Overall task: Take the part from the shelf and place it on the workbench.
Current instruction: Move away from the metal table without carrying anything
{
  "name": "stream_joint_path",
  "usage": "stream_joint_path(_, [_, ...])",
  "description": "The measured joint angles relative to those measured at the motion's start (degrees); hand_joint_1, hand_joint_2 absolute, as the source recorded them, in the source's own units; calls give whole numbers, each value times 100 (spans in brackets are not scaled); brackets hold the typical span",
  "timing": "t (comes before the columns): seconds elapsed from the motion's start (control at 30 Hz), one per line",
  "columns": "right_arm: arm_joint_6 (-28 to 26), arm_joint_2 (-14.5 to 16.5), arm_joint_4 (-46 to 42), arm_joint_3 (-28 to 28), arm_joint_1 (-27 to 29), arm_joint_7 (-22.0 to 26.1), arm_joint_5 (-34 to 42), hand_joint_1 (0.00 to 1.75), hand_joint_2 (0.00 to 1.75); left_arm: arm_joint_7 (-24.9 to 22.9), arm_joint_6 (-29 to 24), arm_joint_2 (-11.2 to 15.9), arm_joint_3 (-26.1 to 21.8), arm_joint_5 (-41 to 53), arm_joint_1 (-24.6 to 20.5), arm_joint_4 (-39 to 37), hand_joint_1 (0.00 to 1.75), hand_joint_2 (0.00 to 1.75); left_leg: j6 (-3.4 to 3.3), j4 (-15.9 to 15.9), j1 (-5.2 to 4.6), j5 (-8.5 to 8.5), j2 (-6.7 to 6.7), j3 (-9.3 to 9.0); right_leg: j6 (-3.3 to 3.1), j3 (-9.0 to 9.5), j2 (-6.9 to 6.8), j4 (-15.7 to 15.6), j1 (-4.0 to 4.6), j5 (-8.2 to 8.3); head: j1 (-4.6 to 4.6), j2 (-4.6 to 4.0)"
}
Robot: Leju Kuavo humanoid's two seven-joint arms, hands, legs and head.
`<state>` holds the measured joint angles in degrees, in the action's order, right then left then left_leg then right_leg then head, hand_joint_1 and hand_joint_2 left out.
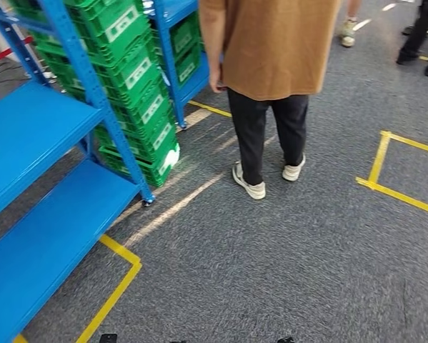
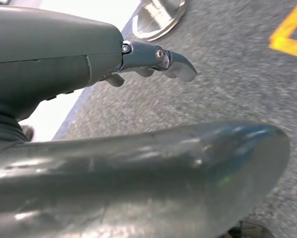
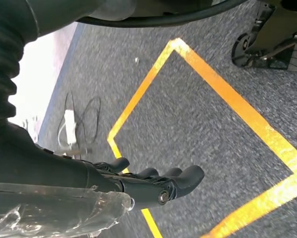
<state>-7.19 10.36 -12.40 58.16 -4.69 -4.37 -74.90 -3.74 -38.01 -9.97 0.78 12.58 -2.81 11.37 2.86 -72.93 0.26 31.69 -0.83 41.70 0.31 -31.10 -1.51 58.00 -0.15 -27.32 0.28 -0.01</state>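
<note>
Grey carpet floor [image 1: 287, 271] with yellow tape [image 1: 117, 286] squares. Blue shelf [image 1: 33, 186] at left, its two visible levels bare. Behind it a stack of green crates [image 1: 141, 93] with white labels, writing too blurred to read. Person in a brown top [image 1: 271, 43], dark trousers and pale shoes stands just past the crates, back turned. Left robot hand [image 2: 154, 62] hangs over the floor, fingers straight and apart, holding nothing. Right robot hand [image 3: 158, 183] likewise over a tape square, fingers extended, holding nothing. Clear plastic wrap [image 3: 57, 210] lies along the right thumb. White charger with cable [image 3: 70, 124] on the floor. Cannot tell where the part is.
</note>
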Motion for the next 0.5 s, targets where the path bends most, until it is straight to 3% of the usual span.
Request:
stream_joint_path(0.03, [-9,-3,-1,0,-5,0,-2,0,175,0,-1,1,-1,-2,8,0,0,0,-7,85,-1,-103,11,-60,-2,4,-78,0,6,-3,0,-1])
stream_joint_path(0.07, [-16,-4,-1,-1,-14,0,-5,0,175,0,-2,3,-2,-4,14,0,0,0,-21,381,-6,-281,48,-233,3,12,-148,0,9,-8,-1,-1])
stream_joint_path(0.13, [-25,-4,-2,-2,-31,0,-14,0,175,0,-5,4,-4,-4,4,0,0,0,-73,1179,-42,-587,295,-685,32,29,-263,9,31,-32,-10,-1])
stream_joint_path(0.2, [-31,-5,-3,-2,-38,-3,-19,0,175,0,-7,1,-4,-4,-17,0,0,0,-133,1612,-79,-666,469,-908,77,48,-371,14,68,-61,-7,-1])
stream_joint_path(0.27, [-37,-8,-5,-2,-49,-10,-22,0,175,0,-9,-1,-5,-7,-12,0,0,0,-191,1661,-80,-663,377,-905,125,82,-475,-3,80,-77,5,-1])
stream_joint_path(0.3, [-37,-10,-6,-2,-58,-13,-24,0,175,0,-10,-2,-6,-15,0,0,0,0,-220,1673,-66,-673,321,-909,159,83,-428,18,73,-107,15,-1])
stream_joint_path(0.37, [-37,-12,-8,-3,-68,-14,-27,0,175,0,-15,-7,-9,-36,7,0,0,0,-282,1699,-26,-700,202,-920,228,-63,-152,367,51,-331,43,0])
stream_joint_path(0.43, [-35,-12,-8,-3,-58,-15,-28,0,175,0,-17,-13,-11,-47,-4,0,0,0,-316,1699,-13,-709,71,-909,273,-424,99,1134,31,-700,76,0])
stream_joint_path(0.47, [-36,-13,-8,-3,-48,-16,-28,0,175,0,-17,-15,-12,-48,-7,0,0,0,-322,1699,-13,-711,-4,-906,284,-598,128,1481,27,-822,81,0])
stream_joint_path(0.5, [-37,-14,-8,-2,-38,-17,-29,0,175,1,-17,-14,-13,-46,-3,0,0,0,-323,1697,-10,-712,-82,-906,292,-700,137,1661,22,-838,85,0])
